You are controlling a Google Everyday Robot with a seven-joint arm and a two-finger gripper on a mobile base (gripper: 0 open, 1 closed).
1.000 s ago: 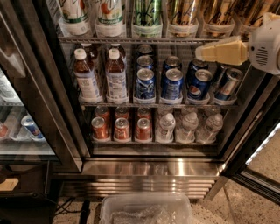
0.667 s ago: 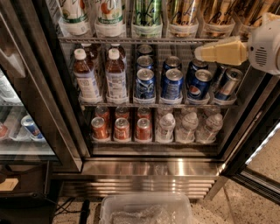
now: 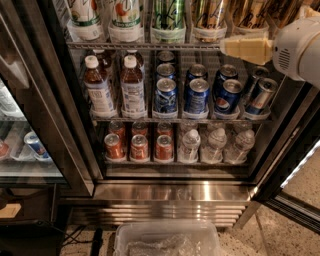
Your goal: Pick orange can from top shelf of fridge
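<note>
- The orange can (image 3: 209,14) stands on the top shelf (image 3: 145,45) of the fridge (image 3: 170,192), right of the green can (image 3: 168,12) and untouched by anything.
- Nearest the camera, the gripper (image 3: 227,47) reaches in from the right edge with its cream tip level with the shelf's front rail, just below and right of the orange can. Little has changed: it sits slightly higher than where it was a second ago.
- That small shift suggests the reach is lined up but the pick not yet begun — the tip has to rise and go in before any grasp.
- Whether the gripper is open or closed I cannot tell; it reads as one pale wedge seen side-on.
- Farther back, the picture's top edge cuts off every tall can's upper part, and more gold cans crowd to the right — partly behind the arm, so their lanes are hard to separate.
</note>
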